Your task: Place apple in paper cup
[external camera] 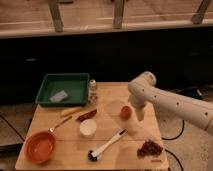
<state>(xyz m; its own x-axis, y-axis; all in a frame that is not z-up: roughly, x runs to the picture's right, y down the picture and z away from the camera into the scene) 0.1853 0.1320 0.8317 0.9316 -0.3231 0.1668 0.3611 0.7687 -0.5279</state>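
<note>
Judging from layout, pick step in hand. Nearest: cup [88,128], without apple. Right of cup, slightly farther back: apple [125,112]. Farther right of cup, just beside apple: gripper [140,114], pointing down; grip state cannot be told. Next: clamp apple, lift, carry left over cup.

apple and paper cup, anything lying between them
In the camera view only bare table lies between apple and paper cup; the pepper and brush sit off that line. The gripper hangs just right of the apple.
</note>
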